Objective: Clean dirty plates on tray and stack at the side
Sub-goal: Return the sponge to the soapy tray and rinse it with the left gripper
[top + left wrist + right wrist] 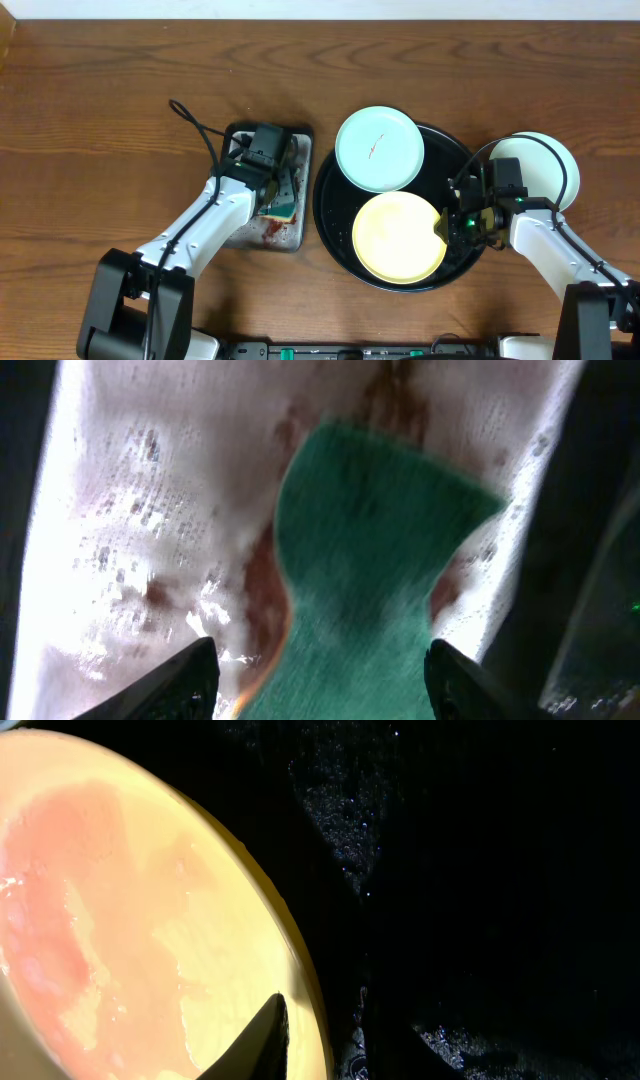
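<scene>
From where I stand, the brown wooden table (100,80) takes up the whole view. On it, right of centre, sits the round black tray (330,205), wet with droplets. To the tray's 9 o'clock, just beside its rim, is the smaller grey pan (300,200), its floor streaked with red-brown sauce and beaded with water.

There are three plates. The mint-blue plate (378,148) lies at the tray's 12 o'clock, hanging over the rim, with a thin red streak on its face. The yellow plate (395,238) fills the tray's 6 o'clock side, and its surface shows a wet pinkish smear. The third plate (545,160), pale, rests on the table off the tray at 3 o'clock, partly under the right arm's cable.

A green-topped sponge (370,560) lies in the pan. The left gripper (325,680) hangs right over it with its jaws spread wide, one finger on either side and neither touching it.

The right gripper (450,222) sits at the yellow plate's 3 o'clock edge. Its jaws are pinched on the rim, with one finger on the face and the other outside over the tray.
</scene>
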`<state>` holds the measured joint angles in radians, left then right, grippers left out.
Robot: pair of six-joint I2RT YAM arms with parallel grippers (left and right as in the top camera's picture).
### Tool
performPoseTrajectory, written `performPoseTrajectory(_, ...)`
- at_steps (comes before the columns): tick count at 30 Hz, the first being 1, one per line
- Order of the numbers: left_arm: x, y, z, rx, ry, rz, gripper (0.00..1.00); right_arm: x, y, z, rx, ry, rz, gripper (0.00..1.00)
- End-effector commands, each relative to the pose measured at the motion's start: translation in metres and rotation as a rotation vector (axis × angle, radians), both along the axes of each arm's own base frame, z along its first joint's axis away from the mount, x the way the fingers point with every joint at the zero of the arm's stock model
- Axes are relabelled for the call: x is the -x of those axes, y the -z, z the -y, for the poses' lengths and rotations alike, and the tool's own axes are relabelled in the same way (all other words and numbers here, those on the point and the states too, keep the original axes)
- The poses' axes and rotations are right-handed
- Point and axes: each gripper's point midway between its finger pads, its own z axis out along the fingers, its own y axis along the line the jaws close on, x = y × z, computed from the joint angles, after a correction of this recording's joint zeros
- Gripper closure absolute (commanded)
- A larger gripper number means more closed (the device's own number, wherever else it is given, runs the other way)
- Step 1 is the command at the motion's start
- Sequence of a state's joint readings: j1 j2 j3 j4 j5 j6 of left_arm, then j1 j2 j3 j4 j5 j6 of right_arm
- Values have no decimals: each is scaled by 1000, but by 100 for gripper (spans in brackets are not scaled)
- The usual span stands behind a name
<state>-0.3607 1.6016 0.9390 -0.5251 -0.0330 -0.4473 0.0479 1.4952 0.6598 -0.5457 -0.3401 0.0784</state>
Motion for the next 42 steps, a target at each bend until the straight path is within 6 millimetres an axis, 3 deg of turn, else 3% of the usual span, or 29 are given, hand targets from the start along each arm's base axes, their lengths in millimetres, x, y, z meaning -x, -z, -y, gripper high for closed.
performPoseTrajectory(1,18,6,-3,-2,12,-76,30,3,3,-2,0,-11,-6,76)
performPoseTrajectory(6,34,12,6,48,33,-142,28,3,3,-2,0,-11,-7,77)
performPoseTrajectory(17,40,40,4,41,32,-174,25,4,3,-2,0,-11,-10,78)
performPoseTrajectory(22,37,46,5,40,32,-176,89,5,3,-2,0,-11,-15,78)
performPoseTrajectory(26,37,43,4,37,32,-167,93,5,3,-1,1,-11,-18,78)
performPoseTrajectory(30,28,28,3,35,26,-111,93,5,3,-1,1,-11,-18,78)
performPoseTrajectory(31,25,22,2,34,25,-90,90,5,3,-1,1,-11,-18,78)
performPoseTrajectory(33,19,8,4,42,37,-41,47,5,3,-1,1,-11,-18,78)
performPoseTrajectory(34,16,2,4,47,42,-22,37,5,3,-1,1,-11,-18,78)
performPoseTrajectory(38,13,-13,8,74,43,22,30,5,3,-1,1,-11,-18,78)
performPoseTrajectory(42,18,-5,12,97,41,-14,29,5,3,-1,1,-11,-18,78)
